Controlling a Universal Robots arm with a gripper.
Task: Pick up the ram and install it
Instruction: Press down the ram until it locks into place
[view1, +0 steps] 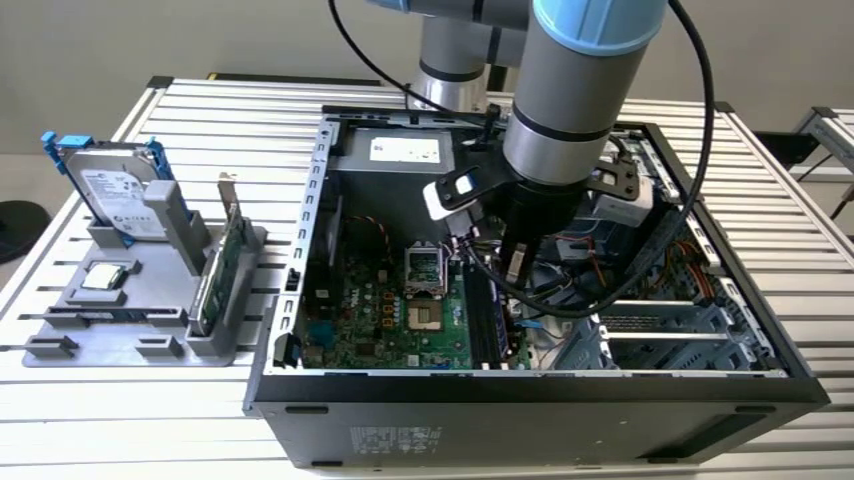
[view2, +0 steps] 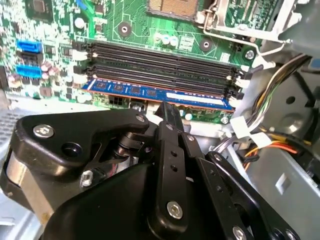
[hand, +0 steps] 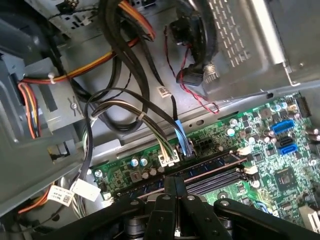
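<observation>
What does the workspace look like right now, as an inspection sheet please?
Surface: slatted metal table holding an open computer case.
Job's things: ram, a blue stick lying along the memory slot nearest the gripper.
Clutter: hard drive and expansion card upright in a grey holder.
Grippers: gripper inside the case, at the ram.
Cables: wire bundles beside the motherboard.
Surroundings: pale wall.
</observation>
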